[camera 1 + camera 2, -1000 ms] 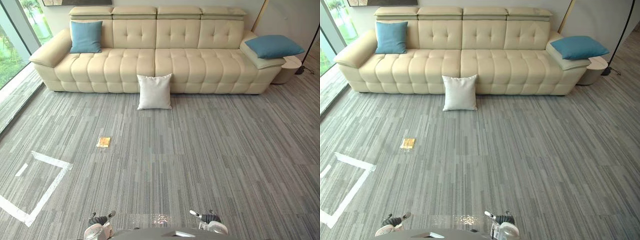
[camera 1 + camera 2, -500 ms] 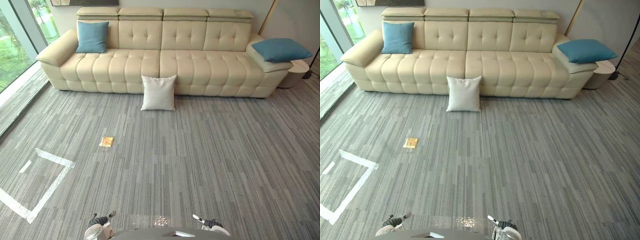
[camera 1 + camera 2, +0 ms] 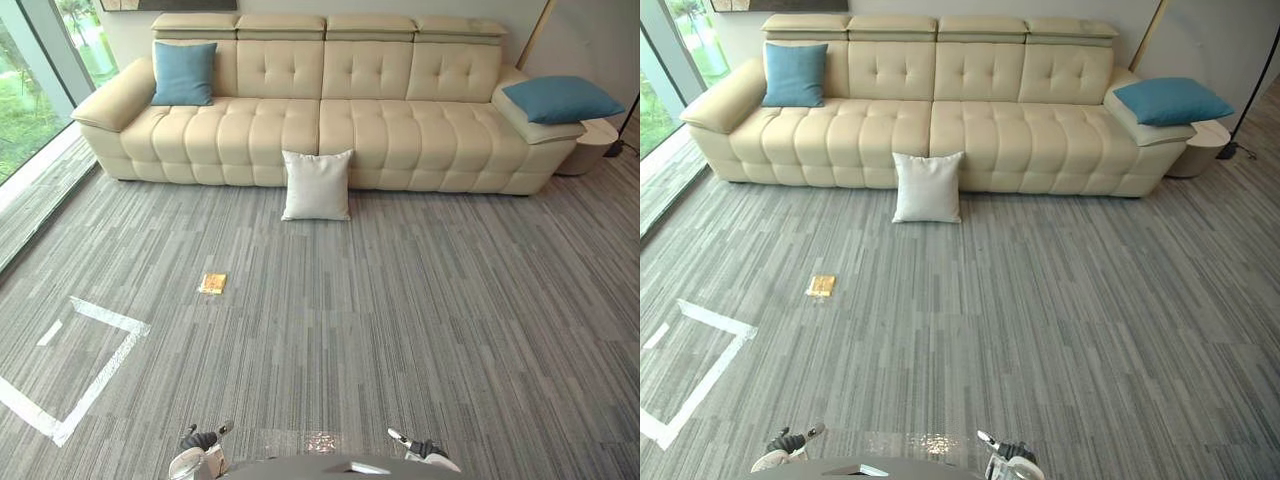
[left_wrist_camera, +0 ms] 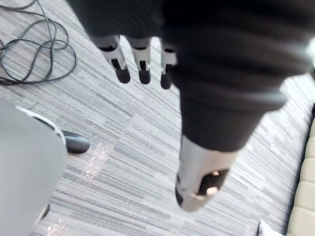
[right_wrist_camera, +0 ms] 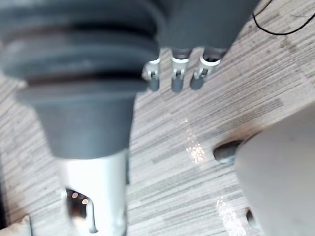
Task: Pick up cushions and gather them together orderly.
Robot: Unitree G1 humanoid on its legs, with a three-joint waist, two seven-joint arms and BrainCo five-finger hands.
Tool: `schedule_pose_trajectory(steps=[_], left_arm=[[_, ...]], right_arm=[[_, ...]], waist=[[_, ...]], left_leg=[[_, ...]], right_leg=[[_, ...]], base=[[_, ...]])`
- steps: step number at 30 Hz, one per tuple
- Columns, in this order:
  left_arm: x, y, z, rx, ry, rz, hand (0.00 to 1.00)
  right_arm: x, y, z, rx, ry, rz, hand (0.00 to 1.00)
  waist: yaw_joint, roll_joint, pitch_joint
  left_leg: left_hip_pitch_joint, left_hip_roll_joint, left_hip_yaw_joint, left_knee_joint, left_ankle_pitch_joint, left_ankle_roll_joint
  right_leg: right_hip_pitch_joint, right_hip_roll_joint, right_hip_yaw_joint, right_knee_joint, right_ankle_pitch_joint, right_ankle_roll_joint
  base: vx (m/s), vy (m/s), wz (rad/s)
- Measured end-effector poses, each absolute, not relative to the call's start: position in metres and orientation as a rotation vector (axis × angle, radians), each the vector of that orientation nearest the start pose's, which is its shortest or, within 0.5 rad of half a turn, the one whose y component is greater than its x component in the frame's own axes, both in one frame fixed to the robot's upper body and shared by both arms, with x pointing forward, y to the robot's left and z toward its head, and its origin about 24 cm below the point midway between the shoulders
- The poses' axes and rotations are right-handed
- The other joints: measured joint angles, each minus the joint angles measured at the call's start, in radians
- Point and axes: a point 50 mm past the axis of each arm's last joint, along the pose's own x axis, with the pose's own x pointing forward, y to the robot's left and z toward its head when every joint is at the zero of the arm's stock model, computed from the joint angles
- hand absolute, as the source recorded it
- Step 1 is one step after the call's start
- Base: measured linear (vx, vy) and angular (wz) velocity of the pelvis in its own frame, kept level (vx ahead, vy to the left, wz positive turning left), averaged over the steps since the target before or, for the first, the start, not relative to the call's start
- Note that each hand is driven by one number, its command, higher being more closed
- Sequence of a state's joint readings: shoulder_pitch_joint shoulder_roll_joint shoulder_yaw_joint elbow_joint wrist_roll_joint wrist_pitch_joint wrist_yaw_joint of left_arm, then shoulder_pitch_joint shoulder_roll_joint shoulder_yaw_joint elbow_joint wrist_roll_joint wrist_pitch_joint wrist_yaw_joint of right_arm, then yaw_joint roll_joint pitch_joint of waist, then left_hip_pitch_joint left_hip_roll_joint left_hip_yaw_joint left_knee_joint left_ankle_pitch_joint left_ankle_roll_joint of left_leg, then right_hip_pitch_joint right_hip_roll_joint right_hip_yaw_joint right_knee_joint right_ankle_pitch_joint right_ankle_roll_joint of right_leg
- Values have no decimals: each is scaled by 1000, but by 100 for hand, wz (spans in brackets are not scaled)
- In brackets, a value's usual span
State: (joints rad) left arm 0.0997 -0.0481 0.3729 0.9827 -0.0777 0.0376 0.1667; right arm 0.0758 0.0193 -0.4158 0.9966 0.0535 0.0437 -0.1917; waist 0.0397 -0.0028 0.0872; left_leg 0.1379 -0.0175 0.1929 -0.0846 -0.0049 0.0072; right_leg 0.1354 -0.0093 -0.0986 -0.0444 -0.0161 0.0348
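A white cushion (image 3: 316,185) stands on the grey carpet, leaning against the front of the cream sofa (image 3: 400,130). One blue cushion (image 3: 183,73) is propped upright at the sofa's left end. Another blue cushion (image 3: 562,99) lies flat on the right armrest. My left hand (image 3: 200,455) and right hand (image 3: 425,452) hang low at the bottom edge, far from every cushion. In the wrist views the left hand's fingers (image 4: 143,64) and the right hand's fingers (image 5: 178,78) point down at a slant over bare carpet, holding nothing.
A small yellow object (image 3: 212,283) lies on the carpet left of centre. White tape (image 3: 90,370) marks a square on the floor at the left. A window wall (image 3: 30,90) runs along the left. A round side table (image 3: 590,140) stands beyond the sofa's right end.
The whole picture has shifted slightly since a second ago, so the camera moved. The cushions lie where they were, and both hands still hang low.
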Motion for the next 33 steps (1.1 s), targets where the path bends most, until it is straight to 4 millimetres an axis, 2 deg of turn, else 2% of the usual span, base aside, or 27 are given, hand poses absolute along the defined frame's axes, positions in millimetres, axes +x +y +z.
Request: schedule_pose_trajectory(steps=[3,6,7,8,9,10,11,12,13,14,15,16,18,20,21,22,23,24,25,26,27,29,30,31,32,33], left_arm=[[86,189,-163,-224,1122,552,0],[93,194,-161,-242,1102,576,0],[96,194,-160,-245,1093,576,0],[96,194,-160,-245,1092,575,0],[97,195,-160,-246,1089,576,0],[104,197,-157,-266,1059,590,0],[108,196,-156,-288,1039,595,0],[109,196,-155,-293,1031,596,0],[110,197,-155,-300,1025,601,0],[110,199,-154,-310,1019,609,0],[110,198,-154,-311,1019,609,0],[111,195,-154,-324,1012,605,0],[114,195,-153,-326,994,599,0],[115,195,-151,-338,976,596,0],[115,196,-151,-338,971,596,0],[118,196,-150,-349,958,597,0],[122,201,-148,-341,936,596,0],[125,205,-147,-327,934,592,0],[125,206,-146,-329,930,594,0],[126,211,-145,-322,921,603,0],[124,216,-146,-312,930,608,0],[122,214,-148,-296,951,592,0],[121,214,-148,-270,968,568,0],[118,213,-150,-260,988,559,0],[116,212,-151,-260,999,558,0],[113,209,-152,-263,1012,552,0]], right_arm=[[89,-204,-160,177,1114,-594,0],[93,-203,-159,201,1091,-600,0],[95,-205,-158,213,1070,-613,0],[96,-206,-157,216,1061,-616,0],[96,-206,-157,221,1058,-618,0],[97,-205,-157,236,1054,-621,0],[97,-207,-156,237,1051,-626,0],[98,-208,-156,236,1049,-627,0],[102,-209,-155,233,1039,-624,0],[104,-210,-154,230,1035,-624,0],[104,-210,-154,230,1034,-623,0],[105,-211,-154,223,1034,-619,0],[106,-211,-153,219,1031,-618,0],[108,-211,-153,195,1029,-597,0],[109,-211,-152,194,1028,-596,0],[110,-210,-152,197,1027,-592,0],[111,-205,-154,213,1033,-588,0],[122,-195,-152,244,1017,-562,0],[124,-192,-152,257,1015,-558,0],[122,-185,-155,299,1034,-572,0],[115,-185,-158,333,1053,-605,0],[115,-189,-157,336,1047,-622,0],[117,-189,-156,330,1036,-612,0],[120,-186,-155,320,1030,-589,0],[122,-187,-154,305,1016,-576,0],[127,-190,-150,281,985,-561,0]], waist=[[2,0,11],[7,-10,38],[9,-3,54],[8,-2,56],[6,-3,57],[5,-7,69],[10,-1,74],[10,-4,76],[13,-2,82],[8,3,86],[8,3,86],[14,3,87],[19,5,89],[20,9,91],[23,9,91],[39,1,90],[48,-26,74],[32,-41,68],[30,-49,66],[29,-77,57],[32,-106,39],[35,-106,38],[27,-102,45],[16,-99,57],[11,-87,67],[8,-76,77]], left_leg=[[-7,7,4,7,-6,-8],[-83,25,5,157,-81,-14],[-132,47,12,279,-140,-15],[-151,58,25,328,-156,-22],[-169,68,38,383,-166,-23],[-253,91,55,560,-169,-22],[-330,118,55,717,-150,-24],[-369,131,55,789,-134,-29],[-410,145,57,852,-163,-25],[-430,156,60,851,-201,-35],[-432,156,60,849,-203,-36],[-461,162,77,759,-211,-36],[-495,158,84,633,-188,-44],[-537,153,78,461,-99,-59],[-543,154,78,418,-78,-66],[-545,158,83,416,22,-73],[-568,130,100,494,-7,-24],[-608,123,99,565,-73,1],[-612,118,99,585,-85,11],[-619,95,98,648,-132,47],[-606,65,100,716,-208,61],[-562,53,104,728,-265,67],[-491,49,108,715,-311,71],[-406,46,110,689,-331,70],[-353,43,113,661,-337,71],[-219,43,117,566,-346,65]], right_leg=[[-32,3,-1,53,-28,-10],[-82,-2,-9,153,-84,-17],[-91,-2,-24,193,-119,-23],[-98,-2,-28,210,-136,-26],[-103,-3,-33,223,-156,-34],[-101,-8,-44,238,-179,-33],[-96,-8,-46,245,-190,-39],[-94,-10,-43,248,-193,-48],[-79,-14,-39,249,-203,-49],[-61,-26,-25,248,-219,-44],[-60,-27,-24,248,-220,-44],[-42,-58,-5,247,-241,-29],[-19,-98,5,247,-276,-4],[32,-143,11,240,-332,32],[44,-152,14,235,-347,42],[70,-177,36,226,-381,53],[88,-212,68,205,-386,-1],[73,-207,116,216,-322,-22],[65,-214,122,225,-299,-16],[71,-242,125,250,-254,29],[66,-275,153,338,-218,75],[29,-280,184,487,-163,125],[-77,-274,212,746,-37,174],[-169,-262,212,976,-20,183],[-212,-260,190,1075,-27,180],[-303,-247,131,1205,-73,134]], base=[[28,-32,-1],[65,-54,5],[31,-66,15],[34,-66,21],[45,-68,29],[76,-70,26],[90,-49,18],[147,23,-2],[197,63,-9],[213,77,-9],[242,104,-18],[349,187,-21],[363,220,-17],[354,269,-9],[490,412,-31],[665,489,-53],[828,536,-44],[622,349,-21],[506,276,12],[647,339,12],[772,399,9],[549,266,-7],[612,264,-16],[590,233,-20],[542,171,-34],[348,87,-34]])
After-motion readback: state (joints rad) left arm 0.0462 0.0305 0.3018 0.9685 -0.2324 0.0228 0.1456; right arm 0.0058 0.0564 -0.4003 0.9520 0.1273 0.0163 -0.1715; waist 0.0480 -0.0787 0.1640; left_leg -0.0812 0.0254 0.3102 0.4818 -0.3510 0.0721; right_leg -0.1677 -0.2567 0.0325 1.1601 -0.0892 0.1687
